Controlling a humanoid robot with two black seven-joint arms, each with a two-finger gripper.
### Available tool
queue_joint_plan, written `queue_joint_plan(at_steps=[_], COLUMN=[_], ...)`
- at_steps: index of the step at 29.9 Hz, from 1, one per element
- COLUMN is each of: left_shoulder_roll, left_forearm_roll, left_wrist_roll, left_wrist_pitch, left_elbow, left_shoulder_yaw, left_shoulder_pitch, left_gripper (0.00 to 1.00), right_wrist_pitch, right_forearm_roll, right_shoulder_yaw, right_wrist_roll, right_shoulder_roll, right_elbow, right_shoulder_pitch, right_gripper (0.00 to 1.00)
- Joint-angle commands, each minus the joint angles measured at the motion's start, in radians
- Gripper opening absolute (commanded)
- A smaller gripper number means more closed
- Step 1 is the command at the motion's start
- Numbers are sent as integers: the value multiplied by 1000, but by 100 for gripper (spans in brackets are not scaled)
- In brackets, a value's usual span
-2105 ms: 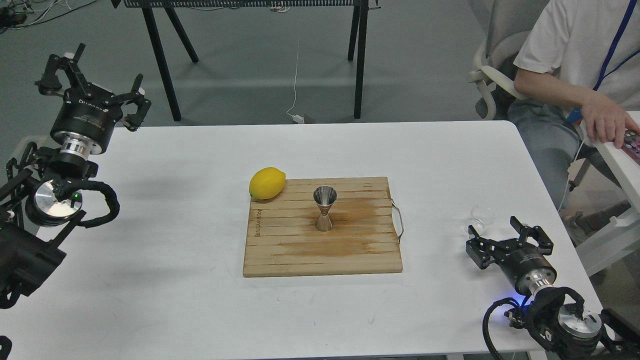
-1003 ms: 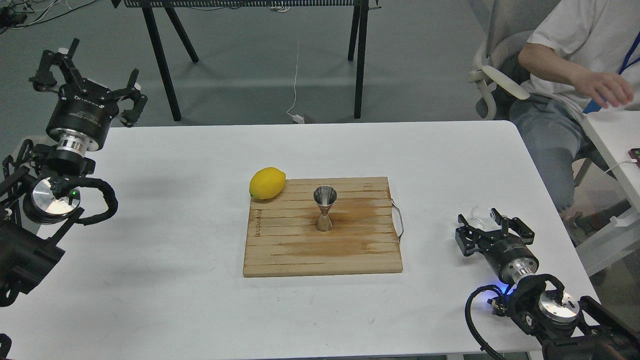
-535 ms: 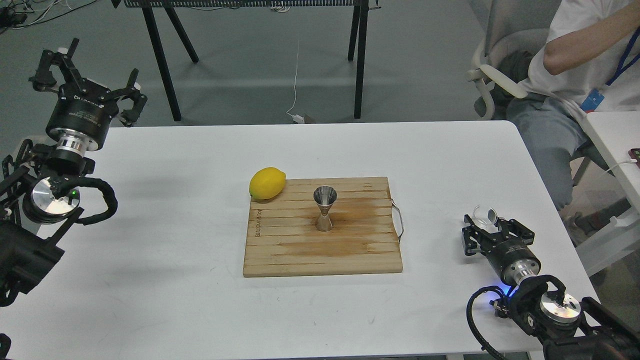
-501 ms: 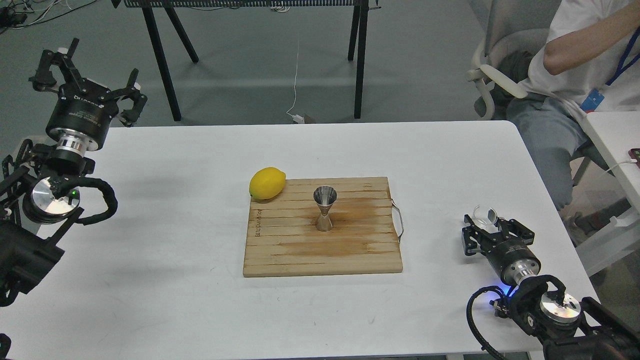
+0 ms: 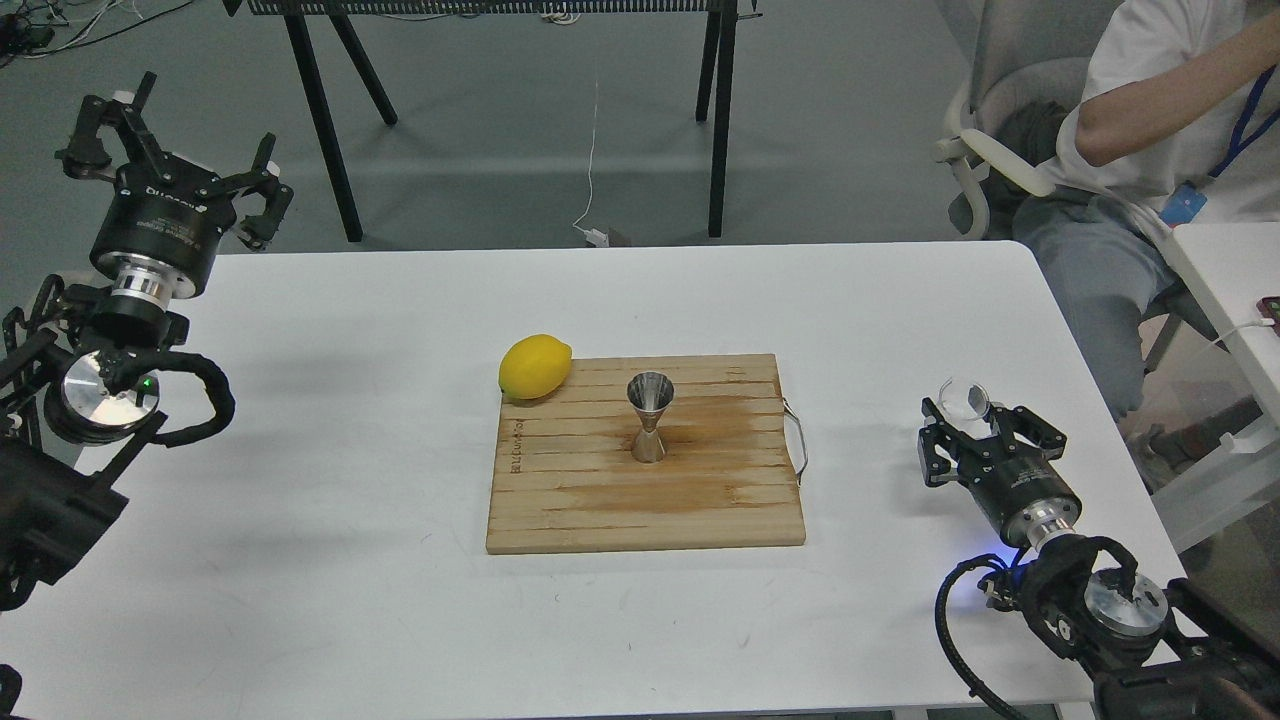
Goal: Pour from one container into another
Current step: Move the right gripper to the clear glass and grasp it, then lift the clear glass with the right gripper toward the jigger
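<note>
The small clear glass cup (image 5: 962,399) is at the table's right side, held just above the surface and tilted, with my right gripper (image 5: 973,418) shut on it from below. The steel hourglass jigger (image 5: 649,418) stands upright in the middle of the wooden cutting board (image 5: 560,500), well left of the cup. My left gripper (image 5: 172,150) is raised over the table's far left corner, open and holding nothing.
A yellow lemon (image 5: 534,366) rests at the board's back left corner. The board has a metal handle (image 5: 797,437) on its right side. A seated person (image 5: 1150,120) and a side table (image 5: 1230,300) lie beyond the right edge of the white table (image 5: 300,560).
My right gripper moved forward onto the glass cup, closed on it and lifted it slightly, tilting it. The left arm barely shifted. The person's hand drew back.
</note>
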Motion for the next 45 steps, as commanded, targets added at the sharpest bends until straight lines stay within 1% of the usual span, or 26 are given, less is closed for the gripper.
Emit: queue_joint_plan(at_steps=[1,5,8,13,16,21,25,29,35,41,45], left_shoulder_roll=[0,-1,-3,-3,-3,-1,0,-1,-1,-1,-3], left_forearm_roll=[1,-1,1,-1,-1,-1,1,1,1,1,1], left_wrist_roll=[0,0,0,-2,-3,-3,-3,-3,-3,-3,-3], left_wrist_pitch=[1,1,0,-5,-5,-5,-5,-5,-2,3,5], left_elbow=[0,0,0,0,0,0,0,0,0,0,0], left_shoulder_yaw=[0,0,-1,-1,-1,-1,-1,-1,-1,-1,0], left_shoulder_pitch=[-1,-3,-3,-3,-3,-3,-3,-3,-3,-3,-3], left_gripper=[100,100,100,100,100,100,100,100,100,100,100], right_wrist_pitch=[-26,-108,-168,-305,-360,-403,-449,-457,-489,-494,-498], right_forearm_roll=[-7,-18,-68,-183,-243,-269,-354,-398,-529,-561,-639], right_shoulder_yaw=[-32,-70,-119,-165,-173,-234,-285,-294,-345,-376,-374], right_wrist_roll=[0,-2,-2,-2,-5,-14,-14,-14,-14,-12,-12], right_shoulder_roll=[-71,-157,-189,-192,-177,-103,-45,10,36,42,53], right_elbow=[122,239,312,412,440,449,451,452,452,449,440], right_shoulder_pitch=[11,46,90,178,206,271,321,336,361,370,368], right_gripper=[26,26,24,23,23,23,23,23,23,23,23])
